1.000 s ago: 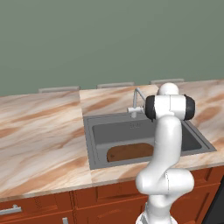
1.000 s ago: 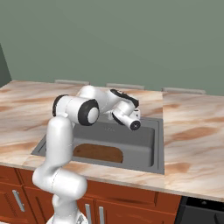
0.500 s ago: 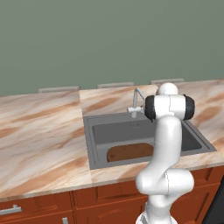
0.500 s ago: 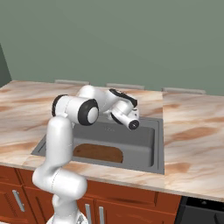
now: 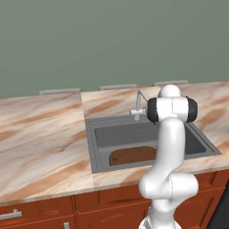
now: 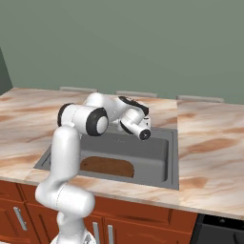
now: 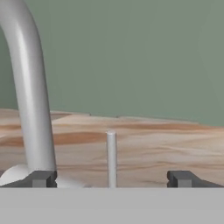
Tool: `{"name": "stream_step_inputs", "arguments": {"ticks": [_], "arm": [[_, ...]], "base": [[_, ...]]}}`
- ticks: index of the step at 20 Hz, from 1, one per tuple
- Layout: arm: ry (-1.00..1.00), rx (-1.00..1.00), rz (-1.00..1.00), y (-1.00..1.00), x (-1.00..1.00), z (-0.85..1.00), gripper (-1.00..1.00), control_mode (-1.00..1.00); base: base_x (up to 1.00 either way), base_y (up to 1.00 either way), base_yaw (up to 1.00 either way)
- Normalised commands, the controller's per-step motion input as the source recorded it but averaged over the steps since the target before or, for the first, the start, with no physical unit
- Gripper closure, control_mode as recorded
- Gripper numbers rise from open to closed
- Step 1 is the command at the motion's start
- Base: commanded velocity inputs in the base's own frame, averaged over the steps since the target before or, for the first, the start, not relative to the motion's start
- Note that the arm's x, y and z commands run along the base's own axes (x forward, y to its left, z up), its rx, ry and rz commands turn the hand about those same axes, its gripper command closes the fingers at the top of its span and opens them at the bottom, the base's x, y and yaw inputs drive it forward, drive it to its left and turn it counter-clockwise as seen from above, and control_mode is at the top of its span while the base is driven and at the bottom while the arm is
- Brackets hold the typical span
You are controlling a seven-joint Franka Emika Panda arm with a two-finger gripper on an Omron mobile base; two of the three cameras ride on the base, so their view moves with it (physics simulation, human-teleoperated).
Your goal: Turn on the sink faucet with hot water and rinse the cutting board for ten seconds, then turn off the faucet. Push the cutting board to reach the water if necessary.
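Observation:
The sink faucet [image 5: 139,105] stands at the back rim of the sink [image 5: 90,134]. In the hand view its curved grey spout [image 7: 29,92] rises at the left, and its thin lever [image 7: 111,157] stands upright in the middle. My gripper [image 7: 112,179] is open, close in front of the faucet, with the lever between its two dark fingertips [image 7: 42,178] and touching neither. The dark-brown cutting board [image 5: 132,155] lies flat at the front of the basin, also seen as the board [image 6: 107,167] below my arm. No water is in view.
Marbled tan counter [image 5: 40,138] runs on both sides of the sink [image 6: 174,162]. A green wall stands close behind the faucet. My white arm [image 6: 81,119] reaches over the basin's left part; wooden cabinet fronts lie below.

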Motion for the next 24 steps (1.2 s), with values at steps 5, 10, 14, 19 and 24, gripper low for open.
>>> {"name": "stream_step_inputs", "arguments": {"ticks": [5, 10, 14, 19, 24], "arm": [[0.01, 0.0, 0.0, 0.0, 0.16, 0.0, -1.0, -1.0], [0.01, 0.0, 0.0, 0.0, 0.17, 0.0, -1.0, -1.0], [0.02, 0.0, 0.0, 0.0, 0.12, 0.0, -1.0, -1.0], [0.01, 0.0, 0.0, 0.0, 0.07, 0.0, -1.0, -1.0], [0.0, 0.0, 0.0, 0.0, 0.0, 0.0, -1.0, -1.0]], "base": [[0.0, 0.0, 0.0], [0.0, 0.0, 0.0], [0.0, 0.0, 0.0], [0.0, 0.0, 0.0], [0.0, 0.0, 0.0]]}}
